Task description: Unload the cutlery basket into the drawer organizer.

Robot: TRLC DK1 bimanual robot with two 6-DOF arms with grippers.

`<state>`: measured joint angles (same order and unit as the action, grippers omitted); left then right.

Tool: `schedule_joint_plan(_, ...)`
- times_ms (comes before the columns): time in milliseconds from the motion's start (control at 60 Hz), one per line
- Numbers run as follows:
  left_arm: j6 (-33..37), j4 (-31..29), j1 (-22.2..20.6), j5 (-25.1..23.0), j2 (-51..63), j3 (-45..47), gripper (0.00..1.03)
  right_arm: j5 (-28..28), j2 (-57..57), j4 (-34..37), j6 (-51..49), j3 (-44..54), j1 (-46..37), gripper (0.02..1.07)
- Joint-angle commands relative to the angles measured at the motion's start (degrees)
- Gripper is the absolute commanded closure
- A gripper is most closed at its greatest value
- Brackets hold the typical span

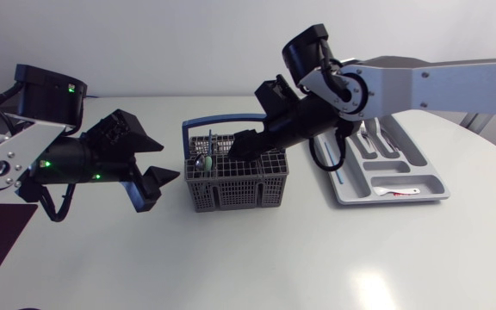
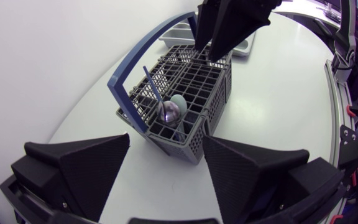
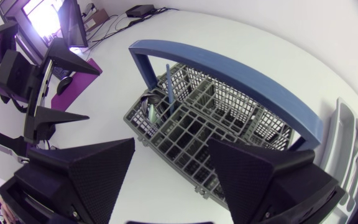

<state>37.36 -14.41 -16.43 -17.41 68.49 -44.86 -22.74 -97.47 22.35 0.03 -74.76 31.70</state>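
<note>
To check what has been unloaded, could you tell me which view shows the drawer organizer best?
The head view: nearly all of the drawer organizer shows from above, with its compartments. The left wrist view catches only a far corner, the right wrist view only one edge.

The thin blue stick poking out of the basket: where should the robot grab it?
Best by its bare upper end, coming down from above. The blue stick stands nearly upright above the basket rim; its lower part is sunk in a cell beside spoon bowls, with the carry handle close by.
</note>
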Motion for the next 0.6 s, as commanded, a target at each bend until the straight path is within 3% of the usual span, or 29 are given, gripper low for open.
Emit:
schedule_joint_plan(0,1.3,0.6,0.9,-0.7,-1.0,2.0,0.05,-0.5,-2.7,0.5,2.3,-2.7,1.8,0.25)
schedule_joint_plan(67,1.7,0.7,1.6,-1.2,-1.3,2.3,0.05,-0.5,-3.9,0.4,3.1,-3.8,2.4,0.25)
schedule_joint_plan(267,2.4,0.9,3.9,-3.2,-1.7,3.2,0.05,-0.2,-7.6,0.1,4.8,-6.4,4.1,0.43)
schedule_joint_plan(583,3.0,1.8,5.9,-4.7,-2.0,4.6,0.05,0.3,-12.0,-0.6,6.7,-9.5,4.8,0.54)
